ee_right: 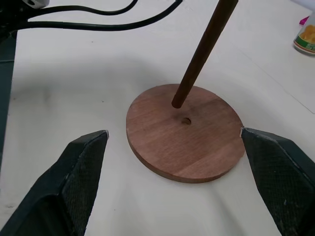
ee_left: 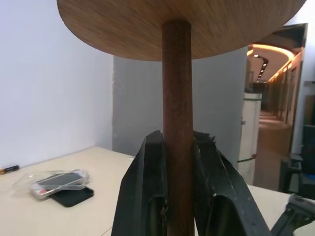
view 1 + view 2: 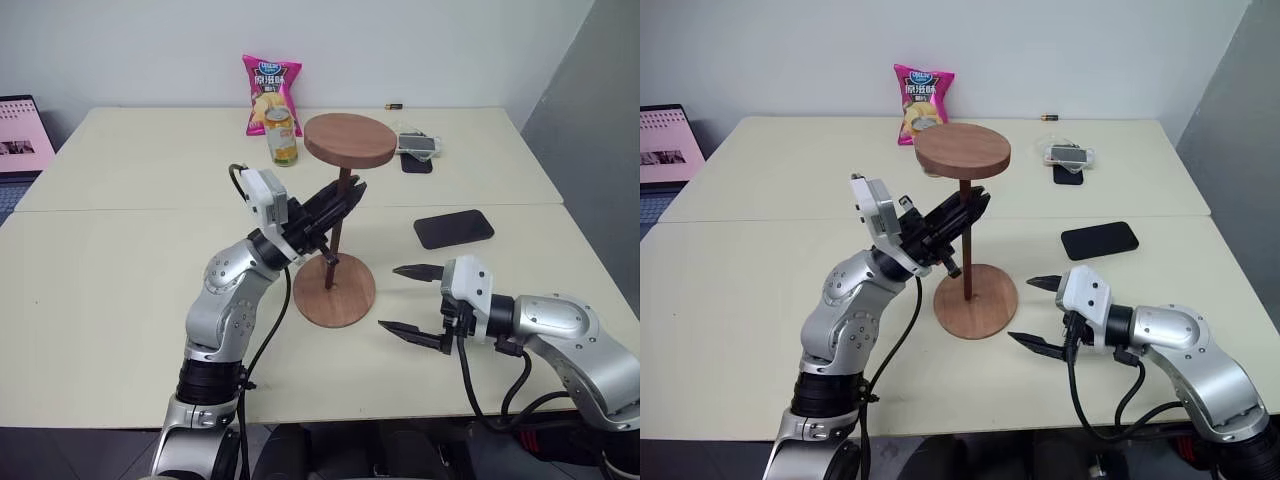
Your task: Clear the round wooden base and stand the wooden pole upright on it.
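The round wooden base (image 3: 345, 300) lies flat on the table with nothing else on it, its small centre hole (image 1: 185, 120) uncovered. The wooden pole (image 3: 331, 272) leans slightly over it, its fixed disc (image 3: 350, 140) on top. The pole's lower end (image 1: 175, 103) rests just beside the hole; I cannot tell if it touches the wood. My left gripper (image 3: 348, 197) is shut on the pole's upper part, just under the fixed disc. My right gripper (image 3: 390, 297) stands open above the table, right of the base, its fingers spread about as wide as the base.
A black phone (image 3: 454, 228) lies right of the base. At the back stand a drink can (image 3: 283, 137) and a pink crisp bag (image 3: 271, 92). A cased phone (image 3: 418, 145) lies at the back right. A seam between two tables (image 3: 120, 209) runs across.
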{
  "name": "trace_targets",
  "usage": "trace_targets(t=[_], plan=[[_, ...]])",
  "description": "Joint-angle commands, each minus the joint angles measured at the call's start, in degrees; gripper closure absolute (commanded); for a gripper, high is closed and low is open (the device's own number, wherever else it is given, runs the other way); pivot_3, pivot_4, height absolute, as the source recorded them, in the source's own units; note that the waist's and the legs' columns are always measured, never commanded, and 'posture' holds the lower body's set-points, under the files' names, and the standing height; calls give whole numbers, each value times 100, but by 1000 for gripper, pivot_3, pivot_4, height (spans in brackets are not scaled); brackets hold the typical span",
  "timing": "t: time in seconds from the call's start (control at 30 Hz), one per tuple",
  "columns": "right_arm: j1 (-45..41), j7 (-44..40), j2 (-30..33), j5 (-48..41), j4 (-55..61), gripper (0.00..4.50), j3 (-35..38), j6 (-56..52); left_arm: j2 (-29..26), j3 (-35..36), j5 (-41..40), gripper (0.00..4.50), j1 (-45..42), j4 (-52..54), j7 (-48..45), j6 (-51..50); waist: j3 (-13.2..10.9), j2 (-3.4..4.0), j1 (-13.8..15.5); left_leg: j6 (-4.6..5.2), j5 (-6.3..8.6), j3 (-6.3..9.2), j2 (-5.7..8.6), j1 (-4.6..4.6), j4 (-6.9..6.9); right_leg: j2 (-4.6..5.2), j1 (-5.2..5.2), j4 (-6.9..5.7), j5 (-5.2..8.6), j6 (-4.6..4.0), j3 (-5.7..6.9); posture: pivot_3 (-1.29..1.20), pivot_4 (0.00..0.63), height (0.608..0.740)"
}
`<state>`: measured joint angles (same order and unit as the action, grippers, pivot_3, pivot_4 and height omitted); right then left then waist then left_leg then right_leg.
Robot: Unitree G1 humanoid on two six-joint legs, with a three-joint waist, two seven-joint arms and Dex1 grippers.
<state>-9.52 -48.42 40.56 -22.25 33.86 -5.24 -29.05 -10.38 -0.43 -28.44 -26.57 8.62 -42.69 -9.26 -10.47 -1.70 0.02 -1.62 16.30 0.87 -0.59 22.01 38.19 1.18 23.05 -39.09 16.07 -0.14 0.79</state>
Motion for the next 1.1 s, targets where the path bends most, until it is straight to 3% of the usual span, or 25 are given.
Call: trace_targets(t=[0.03, 0.47, 1.1], plan=[[14, 83, -28, 107, 58, 0, 7, 168, 112, -15, 190, 4224, -3, -140, 98, 409, 0, 0, 1, 0, 0, 0, 0, 0, 0, 0, 0, 0, 0, 0, 0, 0, 150, 740], [59, 224, -159, 187, 182, 0, -115, 93, 203, -65, 219, 4224, 288, -108, 166, 550, 3, -1, -2, 0, 0, 1, -1, -1, 0, 0, -1, 0, 0, 0, 0, 0, 150, 740], [167, 375, -98, 161, 349, 0, -137, -118, 305, -206, 469, 4224, 1, -517, 177, 950, 5, -2, -1, 1, 0, 1, 0, -2, 0, 0, -2, -1, 0, 1, 1, 0, 150, 740]])
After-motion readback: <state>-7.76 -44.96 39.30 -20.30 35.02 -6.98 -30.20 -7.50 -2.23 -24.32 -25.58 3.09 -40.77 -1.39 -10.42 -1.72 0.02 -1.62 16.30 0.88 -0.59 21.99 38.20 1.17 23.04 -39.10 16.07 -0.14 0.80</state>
